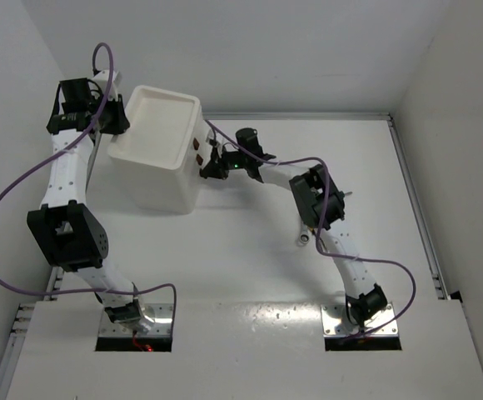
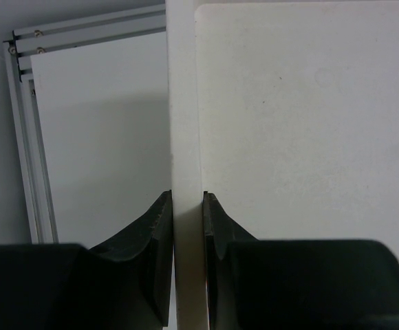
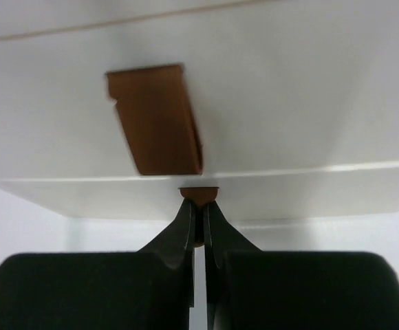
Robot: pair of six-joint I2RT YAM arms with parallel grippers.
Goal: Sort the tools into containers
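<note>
Two pinches, left claw [image 2: 188, 201] on rim [image 2: 184, 103], right claw [image 3: 199, 207] on handle [image 3: 199, 193]

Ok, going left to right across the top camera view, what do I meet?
In order: left gripper → white cabinet → red-brown drawer handles → right gripper.
</note>
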